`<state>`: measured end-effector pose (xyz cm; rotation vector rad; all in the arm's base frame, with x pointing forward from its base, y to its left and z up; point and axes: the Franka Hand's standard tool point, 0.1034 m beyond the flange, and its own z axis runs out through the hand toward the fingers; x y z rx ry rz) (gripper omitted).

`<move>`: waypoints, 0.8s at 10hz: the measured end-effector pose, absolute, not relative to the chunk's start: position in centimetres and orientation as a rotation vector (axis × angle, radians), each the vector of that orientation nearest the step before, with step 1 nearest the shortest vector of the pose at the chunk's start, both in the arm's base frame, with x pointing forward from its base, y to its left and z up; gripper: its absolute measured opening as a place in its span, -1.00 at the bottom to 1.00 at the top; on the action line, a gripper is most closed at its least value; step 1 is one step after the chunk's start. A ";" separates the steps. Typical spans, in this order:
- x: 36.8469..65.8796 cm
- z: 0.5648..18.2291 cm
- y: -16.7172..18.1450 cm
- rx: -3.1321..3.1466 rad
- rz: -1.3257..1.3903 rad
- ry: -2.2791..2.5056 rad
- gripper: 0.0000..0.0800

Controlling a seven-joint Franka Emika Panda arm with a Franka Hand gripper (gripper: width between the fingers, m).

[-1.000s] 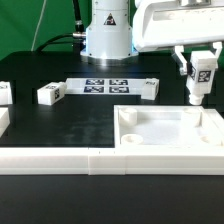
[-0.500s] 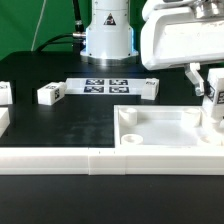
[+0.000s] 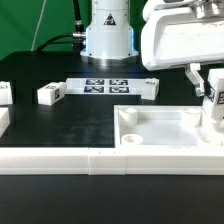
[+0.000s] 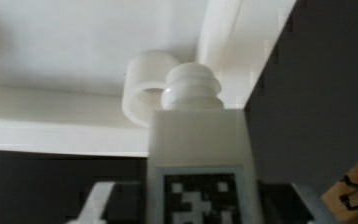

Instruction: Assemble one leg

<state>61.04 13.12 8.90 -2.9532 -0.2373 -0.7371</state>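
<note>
Leg (image 4: 201, 140): we are holding it upright, gripper (image 4: 197, 200) fingers clamping its sides, peg sitting just beside the tabletop (image 3: 165, 137) corner hole (image 4: 146, 90), possibly touching.

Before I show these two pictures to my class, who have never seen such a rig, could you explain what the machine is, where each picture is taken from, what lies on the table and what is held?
The machine is a robot arm, and its base stands at the back of a black table. One picture comes from a camera off the arm. The other comes from a camera on the wrist, looking along the hand. The two-finger hand is shut on the leg, a small white block with a black-and-white tag. It holds the leg upright, with its rounded tip close to a corner hole of the large white tray-like top. Whether the tip has entered the hole cannot be told. The marker board and other loose white blocks also lie on the table.
</note>
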 end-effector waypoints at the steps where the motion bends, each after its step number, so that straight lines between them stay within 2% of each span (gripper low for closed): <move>1: 61.5 8.7 13.1 -2.952 -0.738 -0.233 -0.28; 8: 62.6 8.1 11.8 -2.950 -0.814 -0.219 -0.28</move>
